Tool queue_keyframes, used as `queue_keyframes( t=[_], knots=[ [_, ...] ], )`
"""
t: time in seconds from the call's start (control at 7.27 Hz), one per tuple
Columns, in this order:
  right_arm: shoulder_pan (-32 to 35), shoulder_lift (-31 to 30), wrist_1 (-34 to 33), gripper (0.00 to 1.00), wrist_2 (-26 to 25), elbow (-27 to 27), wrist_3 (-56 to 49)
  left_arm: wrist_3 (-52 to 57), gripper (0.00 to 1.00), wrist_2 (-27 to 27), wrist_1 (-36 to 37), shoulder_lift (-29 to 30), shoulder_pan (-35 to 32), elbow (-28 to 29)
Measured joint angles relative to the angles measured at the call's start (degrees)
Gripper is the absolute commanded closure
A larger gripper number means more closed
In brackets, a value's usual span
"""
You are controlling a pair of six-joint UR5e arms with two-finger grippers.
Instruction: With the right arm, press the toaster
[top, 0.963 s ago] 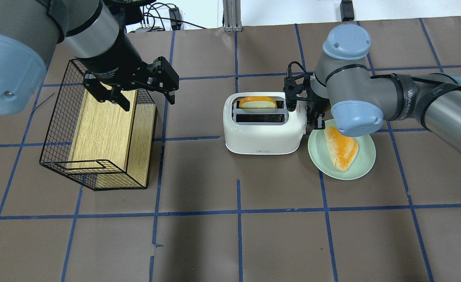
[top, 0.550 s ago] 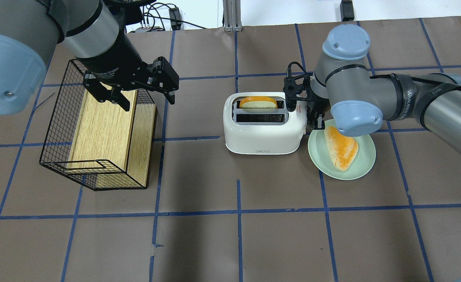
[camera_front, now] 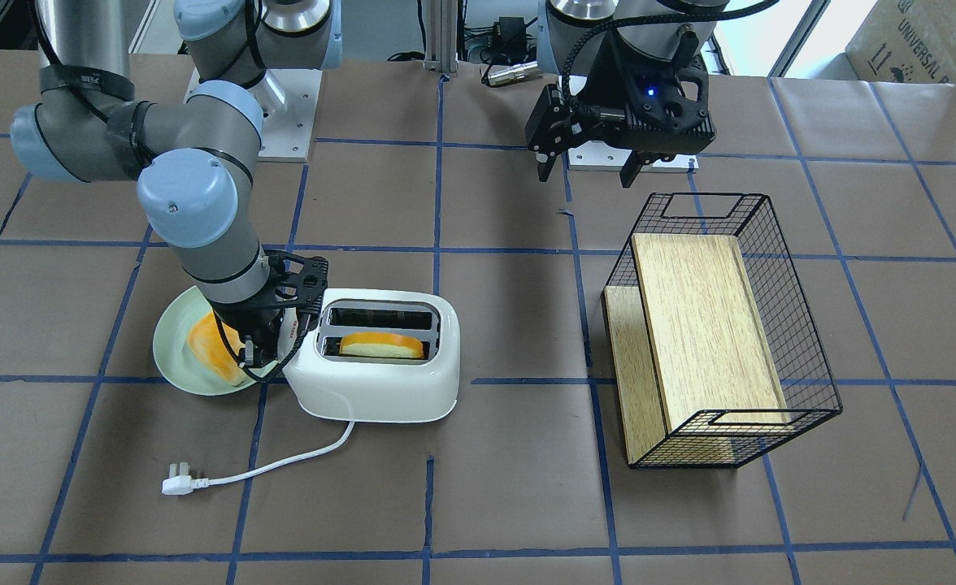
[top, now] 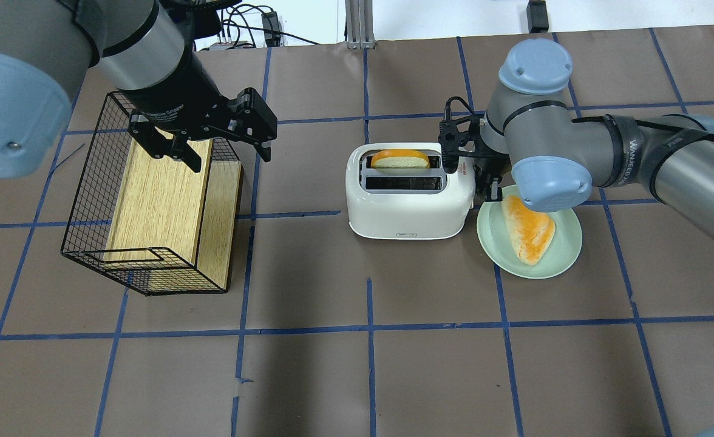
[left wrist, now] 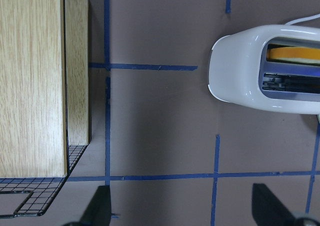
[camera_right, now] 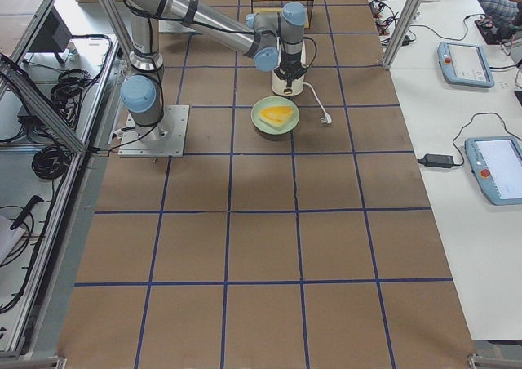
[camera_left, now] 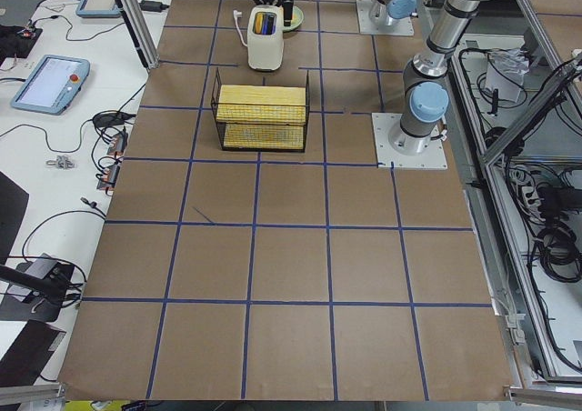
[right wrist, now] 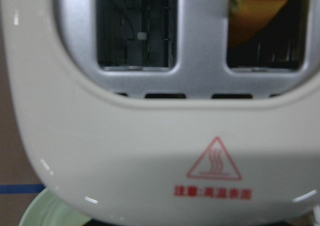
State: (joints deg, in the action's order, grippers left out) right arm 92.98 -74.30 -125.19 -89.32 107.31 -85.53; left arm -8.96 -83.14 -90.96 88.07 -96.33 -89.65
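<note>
The white two-slot toaster (top: 408,206) stands mid-table, also in the front view (camera_front: 380,390). An orange-crusted bread slice (top: 399,159) sticks up from its far slot. My right gripper (top: 477,176) points down at the toaster's right end, between it and the green plate; its wrist hides the fingers, so I cannot tell if it is open or shut. The right wrist view shows the toaster's end (right wrist: 150,146) very close, with the red warning triangle (right wrist: 215,160). My left gripper (top: 228,156) is open and empty above the wire basket.
A green plate (top: 560,258) with a bread piece (top: 530,230) touches the toaster's right side. The toaster's white cord and plug (camera_front: 175,486) lie on the operators' side. A black wire basket (top: 90,182) with a wooden box (top: 156,200) stands to the left.
My right arm has shifted very slightly toward the toaster. The left arm, bread and plate have not moved.
</note>
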Motion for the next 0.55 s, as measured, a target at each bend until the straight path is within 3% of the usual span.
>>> queue_keyframes(
  t=[0.55],
  knots=[
    [0.0,-0.3,0.2,0.81,-0.1,-0.6,0.3,0.0,0.0,0.0,0.0,0.0,0.0,0.0]
  ],
)
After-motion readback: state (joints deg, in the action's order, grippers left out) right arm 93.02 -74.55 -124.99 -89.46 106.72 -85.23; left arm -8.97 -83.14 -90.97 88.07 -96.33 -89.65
